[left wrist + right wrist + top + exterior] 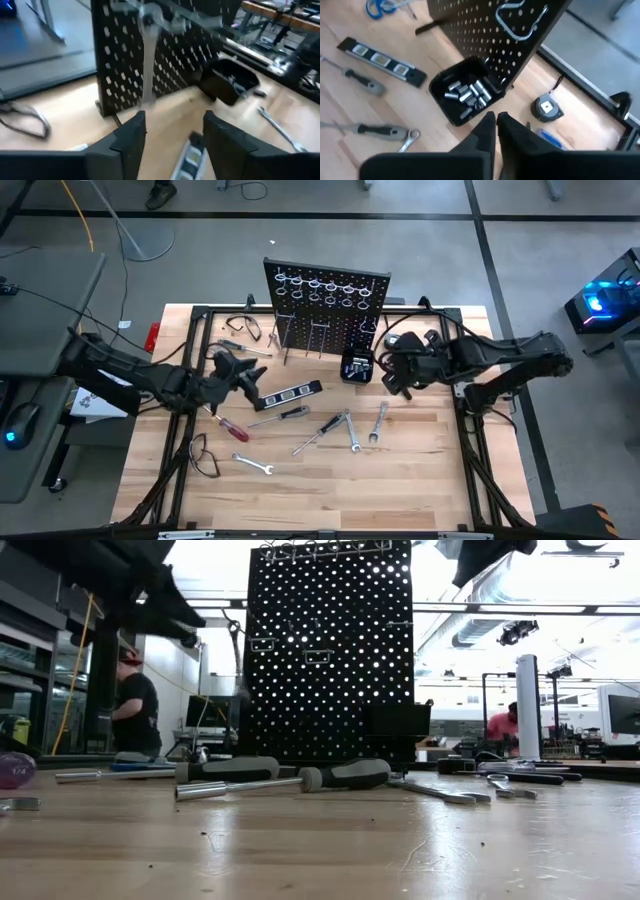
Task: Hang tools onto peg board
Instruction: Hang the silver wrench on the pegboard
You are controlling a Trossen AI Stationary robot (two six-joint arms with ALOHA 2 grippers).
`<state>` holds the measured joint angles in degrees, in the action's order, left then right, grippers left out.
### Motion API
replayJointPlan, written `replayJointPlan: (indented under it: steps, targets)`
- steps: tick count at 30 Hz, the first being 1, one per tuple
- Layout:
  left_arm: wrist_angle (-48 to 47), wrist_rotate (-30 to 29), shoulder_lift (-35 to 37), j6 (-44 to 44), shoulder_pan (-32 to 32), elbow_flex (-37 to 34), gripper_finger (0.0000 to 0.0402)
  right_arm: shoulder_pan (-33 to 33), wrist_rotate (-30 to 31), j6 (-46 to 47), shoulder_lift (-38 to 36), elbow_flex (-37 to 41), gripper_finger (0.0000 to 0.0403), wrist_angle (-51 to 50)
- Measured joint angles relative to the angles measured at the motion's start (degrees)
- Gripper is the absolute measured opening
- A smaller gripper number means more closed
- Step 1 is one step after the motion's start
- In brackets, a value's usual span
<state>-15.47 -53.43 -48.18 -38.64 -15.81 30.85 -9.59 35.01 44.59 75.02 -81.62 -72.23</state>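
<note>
Tools: most lay loose on the wooden table (420, 480) in front of the peg board (325, 305), which stood upright at the table's far edge. Among them you had a red-handled screwdriver (232, 427), a spirit level (290, 393), grey-handled screwdrivers (325, 425) and several wrenches (355, 430).

Left gripper (240, 375): reached in from the left, beside the level, fingers (131, 137) set apart with nothing between them. A silver wrench (148, 60) seemed to hang from the board's rings ahead of it, though motion blur left that uncertain.

Right gripper (398, 372): hung near the small black box (357, 365) of metal bits, right of the board, fingers (487, 131) drawn together and empty. A tape measure (547, 107) lay just beyond.

Handling note: for your next pick, you would have done well to come down over a tool's shank with the fingers spread wide, clamp near its hanging end, then carry it level to a free hook.
</note>
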Motion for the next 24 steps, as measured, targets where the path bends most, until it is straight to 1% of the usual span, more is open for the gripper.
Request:
replayJointPlan:
  steps: [1, 3, 5, 6, 8, 10, 13, 15, 18, 20, 24]
  targets:
    - [-0.2, 0.0, 0.0, 1.6, 1.1, 0.8, 0.0145, 0.3, -0.8, -0.5, 0.0, 0.0, 0.0006, 0.0]
    - [-0.1, 0.3, 0.0, 4.6, 3.8, 2.5, 0.0095, 0.8, -1.5, -1.0, 0.0, 0.0, 0.0004, 0.0]
    - [0.1, 2.0, 0.0, 7.6, 7.1, 3.4, 0.0032, 0.7, -1.7, -1.1, 0.0, 0.0, 0.0001, -0.2]
    - [0.1, 3.5, 0.0, 8.9, 9.0, 3.4, 0.0017, 0.7, -1.8, -1.1, 0.0, 0.0, 0.0002, -0.4]
    - [-0.2, 7.4, -0.1, 11.6, 12.5, 3.1, 0.0013, 0.7, -1.9, -1.5, 0.0, 0.0, 0.0001, -0.5]
    - [1.3, 12.8, -0.5, 14.5, 15.7, 2.1, 0.0007, 0.4, -2.3, -2.0, 0.0, 0.0, 0.0001, -0.5]
    - [9.1, 22.1, -0.7, 19.8, 18.9, -0.3, 0.0002, 0.0, -2.7, -2.2, 0.0, 0.0, 0.0000, -0.5]
    - [14.7, 26.7, -0.9, 23.0, 20.5, -1.4, 0.0001, -0.3, -3.3, -2.1, 0.0, 0.0, 0.0000, -0.5]
    - [19.0, 29.1, -1.2, 25.3, 23.2, -3.1, 0.0000, -1.0, -3.8, -2.1, 0.0, 0.0, 0.0000, -0.7]
    - [19.4, 30.5, -1.2, 25.7, 25.2, -3.8, 0.0000, -1.5, -3.8, -2.1, 0.0, 0.0, 0.0000, -0.7]
    - [20.1, 36.4, -1.5, 26.2, 28.8, -4.2, 0.0000, -2.3, -4.0, -2.0, 0.0, 0.0, 0.0000, -0.8]
